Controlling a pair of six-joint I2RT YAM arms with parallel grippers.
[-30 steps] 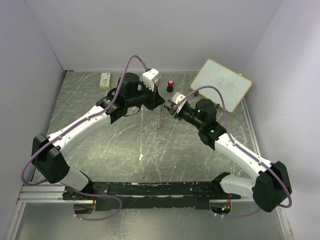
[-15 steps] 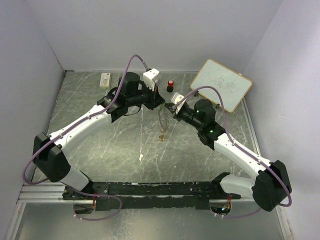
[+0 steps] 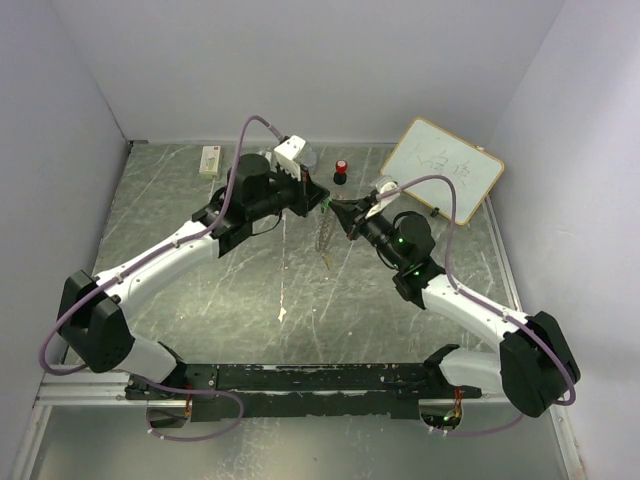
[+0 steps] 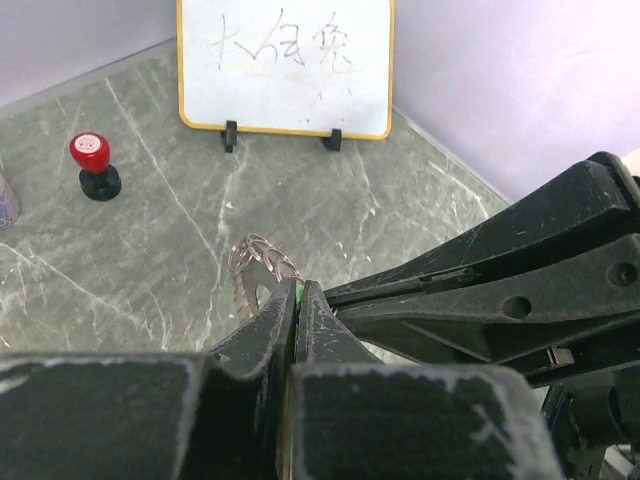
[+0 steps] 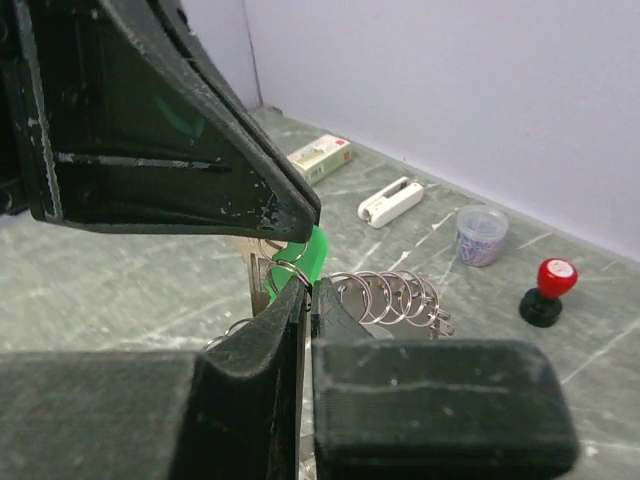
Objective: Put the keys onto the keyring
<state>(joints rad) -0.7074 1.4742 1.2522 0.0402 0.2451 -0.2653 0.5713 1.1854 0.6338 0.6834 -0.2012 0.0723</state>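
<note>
Above the middle of the counter [image 3: 250, 310] I see my two hands meeting tip to tip. The left hand [image 4: 298, 296] is clamped on the green key [image 5: 316, 252]. The right hand [image 5: 306, 290] is pinched shut at a thin silver loop just beside that key. The keyring [image 3: 322, 236] dangles below both.

Left gripper [image 3: 322, 203] and right gripper [image 3: 338, 207] meet tip to tip over the far middle, keyring [image 3: 322, 238] dangling below them, so there's no way through there. Open table [image 3: 300, 325] spreads in front, between the two arms. Just behind, the red-capped knob [image 3: 341, 172] crowds the gap; the whiteboard [image 3: 442, 170] fills the far right corner. Along the back left sit a box [image 3: 210, 160], a cup [image 5: 482, 233] and, possibly, a white stapler [image 5: 390, 203].
</note>
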